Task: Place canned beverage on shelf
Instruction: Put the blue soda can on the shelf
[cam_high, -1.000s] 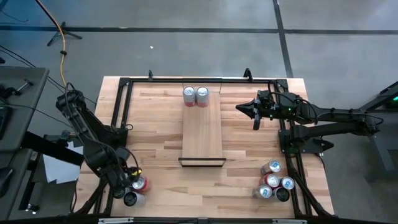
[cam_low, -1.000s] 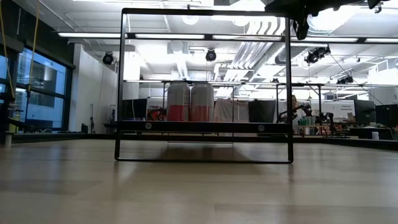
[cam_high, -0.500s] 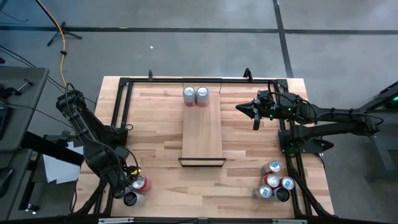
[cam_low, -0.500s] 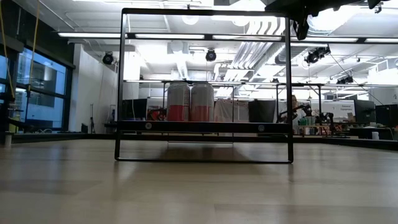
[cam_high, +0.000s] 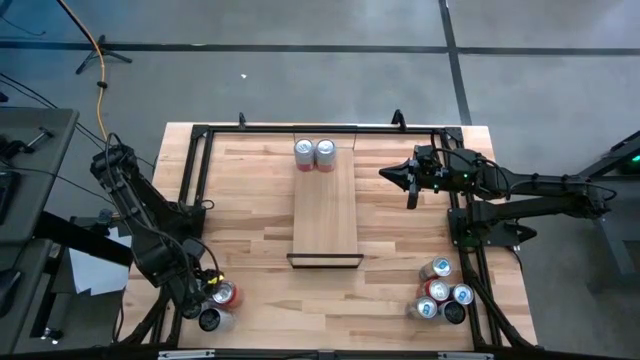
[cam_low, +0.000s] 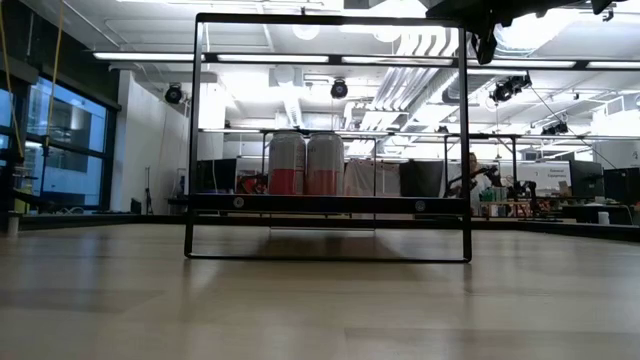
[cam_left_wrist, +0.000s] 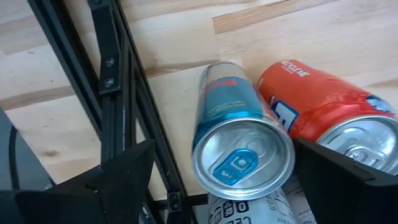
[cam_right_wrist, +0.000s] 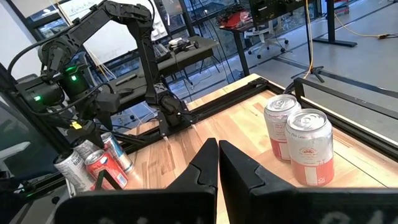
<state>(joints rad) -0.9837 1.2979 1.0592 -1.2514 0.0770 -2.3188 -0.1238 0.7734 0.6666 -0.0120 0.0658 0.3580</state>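
Over near-left cans (cam_high: 218, 305), left end effector (cam_high: 205, 296) gapes wide (straddling blue can (cam_left_wrist: 239, 140)).

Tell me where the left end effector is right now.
In the high view, the left end effector is at the table's near-left corner, open around the blue can, beside the orange can.

Wide wood table (cam_high: 250, 200) on a grey floor. Black metal rails (cam_high: 190, 170) along the table's edges. Past the table's far side, a long black line (cam_high: 300, 47) across the floor. Off the table's far left corner, a yellow cord (cam_high: 101, 105) on the floor. Beside the table's left edge, a grey side desk (cam_high: 30, 140) and white paper (cam_high: 90, 272). Far behind the table, a big room with long ceiling lights (cam_low: 300, 58), tall windows (cam_low: 60, 140) and a rolling chair (cam_right_wrist: 264, 31).
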